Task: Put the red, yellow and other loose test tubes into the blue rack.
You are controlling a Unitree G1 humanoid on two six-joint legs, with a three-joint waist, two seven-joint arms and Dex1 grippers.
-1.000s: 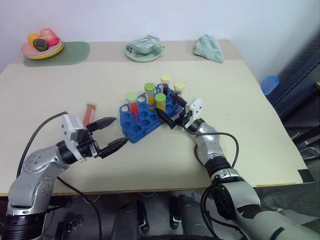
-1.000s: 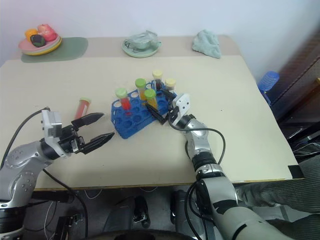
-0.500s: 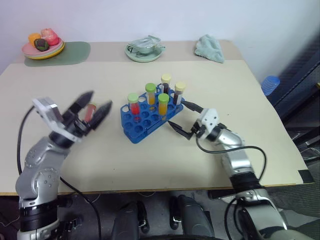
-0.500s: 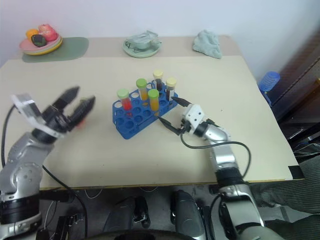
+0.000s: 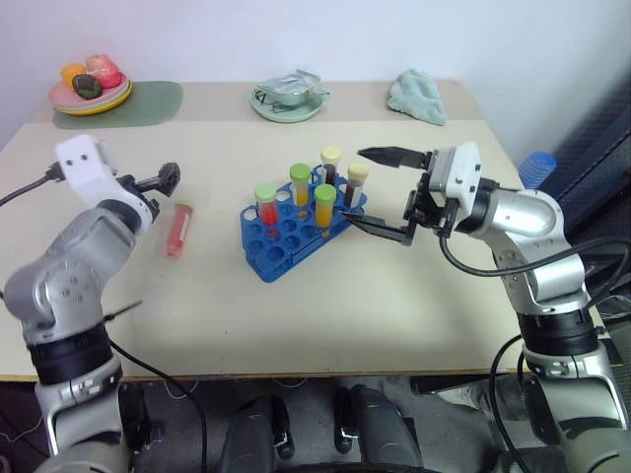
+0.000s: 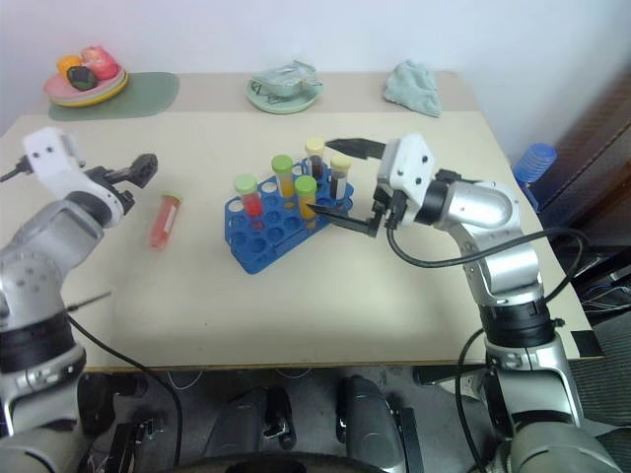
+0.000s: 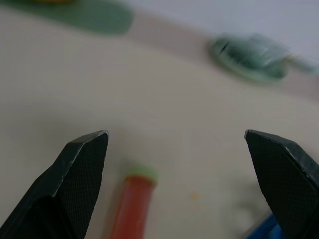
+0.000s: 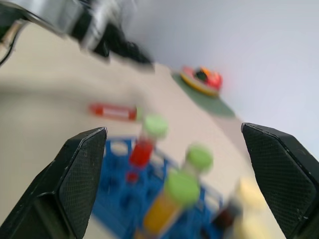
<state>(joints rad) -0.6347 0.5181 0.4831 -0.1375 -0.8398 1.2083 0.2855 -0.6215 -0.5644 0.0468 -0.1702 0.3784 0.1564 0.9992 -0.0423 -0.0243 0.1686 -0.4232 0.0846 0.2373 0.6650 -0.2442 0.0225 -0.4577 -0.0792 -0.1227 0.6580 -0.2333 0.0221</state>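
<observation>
The blue rack (image 5: 286,239) stands mid-table with several capped tubes upright in it: a red one (image 5: 264,205), two orange ones and two dark ones with yellow caps. A loose red test tube (image 5: 177,230) with a green cap lies flat on the table to the rack's left. My left gripper (image 5: 163,180) hovers just behind that tube, open and empty, and the tube (image 7: 132,209) shows between its fingers in the left wrist view. My right gripper (image 5: 353,185) is raised at the rack's right end, pointing left. It is wide open and holds nothing.
At the back of the table (image 5: 325,305) are a plate of fruit (image 5: 89,91) on a green mat (image 5: 153,99), a green bowl (image 5: 288,101) and a green cloth (image 5: 419,97). A blue object (image 5: 532,168) sits beyond the right edge.
My left gripper moved away from me and turned to point over the loose red tube. My right gripper rose higher beside the rack. Both stayed open.
</observation>
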